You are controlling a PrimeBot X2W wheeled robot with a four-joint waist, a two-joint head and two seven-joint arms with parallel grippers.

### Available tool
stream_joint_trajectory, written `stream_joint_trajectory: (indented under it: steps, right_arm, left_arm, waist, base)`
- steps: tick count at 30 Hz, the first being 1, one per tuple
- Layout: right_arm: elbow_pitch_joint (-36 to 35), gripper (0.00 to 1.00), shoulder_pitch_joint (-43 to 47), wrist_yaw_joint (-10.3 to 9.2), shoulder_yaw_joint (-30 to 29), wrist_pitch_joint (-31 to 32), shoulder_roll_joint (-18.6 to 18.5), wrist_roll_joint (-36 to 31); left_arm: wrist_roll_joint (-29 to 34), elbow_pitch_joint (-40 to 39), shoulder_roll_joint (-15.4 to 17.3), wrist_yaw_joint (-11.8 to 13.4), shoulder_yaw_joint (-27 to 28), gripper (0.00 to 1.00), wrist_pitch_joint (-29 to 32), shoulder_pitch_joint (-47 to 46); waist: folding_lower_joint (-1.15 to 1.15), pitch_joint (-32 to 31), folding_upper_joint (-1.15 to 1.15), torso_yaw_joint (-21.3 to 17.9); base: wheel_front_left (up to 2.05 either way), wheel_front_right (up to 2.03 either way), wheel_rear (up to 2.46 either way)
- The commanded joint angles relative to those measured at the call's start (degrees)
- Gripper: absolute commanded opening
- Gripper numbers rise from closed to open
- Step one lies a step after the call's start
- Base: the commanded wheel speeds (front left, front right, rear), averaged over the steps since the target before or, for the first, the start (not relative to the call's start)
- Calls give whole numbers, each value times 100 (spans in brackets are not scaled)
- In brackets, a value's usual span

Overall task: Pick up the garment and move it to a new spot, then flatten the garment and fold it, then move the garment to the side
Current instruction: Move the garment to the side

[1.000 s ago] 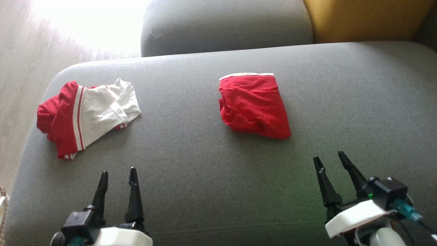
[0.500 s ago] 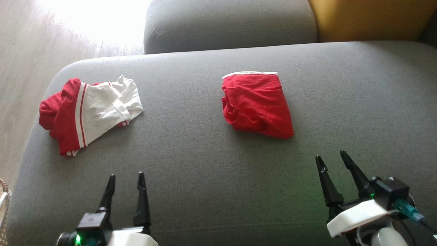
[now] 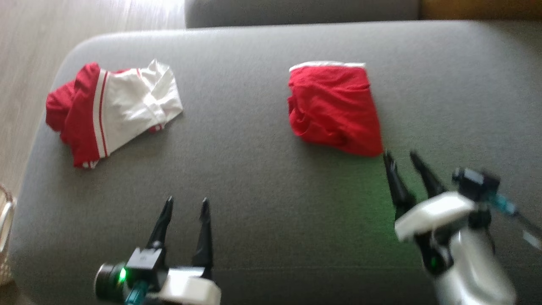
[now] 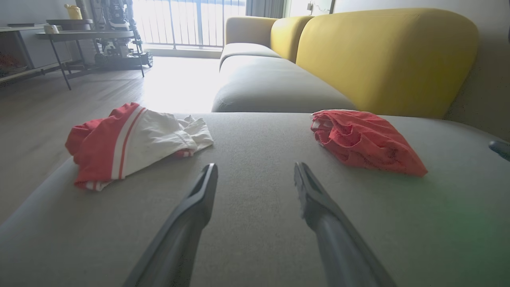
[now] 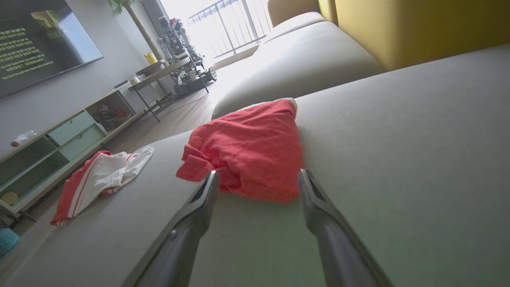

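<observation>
1. Head view was a bit blurry, but the grey sofa cushion (image 3: 254,190) took up most of it. The red garment (image 3: 334,108) lay bunched up on the cushion, right of the middle, with a white trim along its far edge.
2. Over by the cushion's left end sat a crumpled red-and-white garment (image 3: 114,110), well apart from the red one.
3. The right claw (image 3: 399,155) was open with nothing in it. Its tips were just beside the near right corner of the red garment, and from up there I honestly couldn't tell if they touched the cloth.
4. Right wrist view was clearer. The right claw (image 5: 258,172) had its two fingers spread wide and low over the cushion, and the near edge of the red garment (image 5: 251,147) sat right between the tips. The red-and-white garment (image 5: 99,175) was way off to that view's left.
5. The left claw (image 3: 187,200) was open and empty too, over bare cushion on the near side, well apart from both garments.
6. Left wrist view had the left claw (image 4: 255,165) pointing at the gap between the two. The red-and-white garment (image 4: 135,139) was on the left and the red garment (image 4: 366,141) on the right, with a yellow backrest (image 4: 382,56) behind it.
</observation>
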Motion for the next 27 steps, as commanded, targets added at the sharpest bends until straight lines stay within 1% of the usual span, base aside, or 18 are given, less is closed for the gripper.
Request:
stream_joint_trajectory:
  steps: [1,7,10,13,17,18,23,27]
  right_arm:
    - [-47,100,-546,-2,124,84,-4,45]
    - [637,100,-1722,-2,31,498,-347,364]
    - [990,100,-2144,-2,11,678,-548,511]
    - [1292,100,-2487,-2,37,969,-694,795]
    - [1466,100,-2823,-2,215,1386,-934,1232]
    - [1466,100,-2823,-2,215,1386,-934,1232]
    - [1540,100,-3107,-2,436,1858,-1227,1715]
    - [1578,100,-3214,-2,614,2022,-1341,1950]
  left_arm:
    - [7,-244,-29,22,72,100,-70,-423]
    - [-145,-293,-29,80,-308,100,-70,-897]
    - [-204,-297,-29,110,-448,100,-70,-1074]
    - [-240,-304,-29,114,-545,100,-70,-1236]
    - [-252,-343,-29,96,-669,100,-70,-1464]
    - [-252,-343,-29,96,-669,100,-70,-1464]
    - [-270,-352,-29,103,-776,100,-70,-1675]
    - [-280,-299,-29,105,-837,100,-70,-1771]
  waist:
    - [-1,339,0,177]
    - [-1,903,0,459]
    - [-1,1126,0,589]
    - [-1,1342,0,694]
    - [-1,1626,0,798]
    - [-1,1626,0,798]
    - [-1,1844,0,843]
    - [-1,1896,0,838]
  base:
    - [0,0,0]
    - [0,0,0]
    - [0,0,0]
    - [0,0,0]
    - [0,0,0]
    - [0,0,0]
    - [0,0,0]
    - [0,0,0]
